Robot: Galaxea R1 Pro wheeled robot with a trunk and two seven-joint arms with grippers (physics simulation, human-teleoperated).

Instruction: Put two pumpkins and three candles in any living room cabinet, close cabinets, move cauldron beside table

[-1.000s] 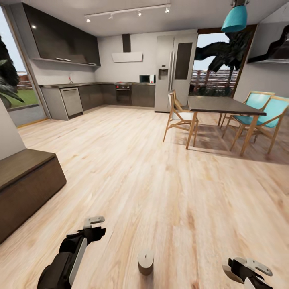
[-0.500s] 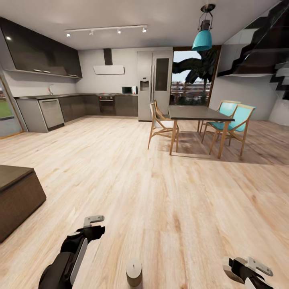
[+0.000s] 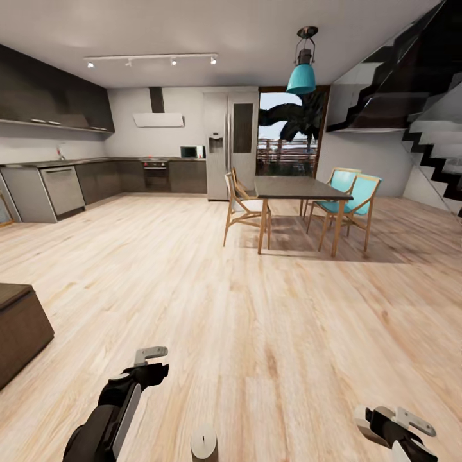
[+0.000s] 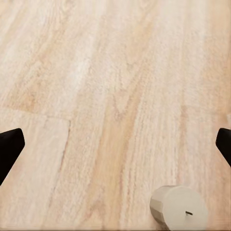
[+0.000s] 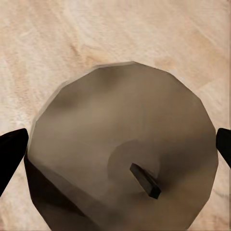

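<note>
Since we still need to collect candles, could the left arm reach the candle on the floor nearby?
Probably yes: the left gripper hangs open over the wood floor, and the candle stands close by with nothing between them.

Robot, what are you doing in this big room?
The robot stands on the wooden floor of an open room, facing a kitchen and a dining table. One grey candle stands on the floor just in front of it, between its arms. The left claw is open and empty. A second candle sits between the fingers of the right claw, but the pictures don't show whether it is gripped. A dark brown cabinet is off to the left.
</note>
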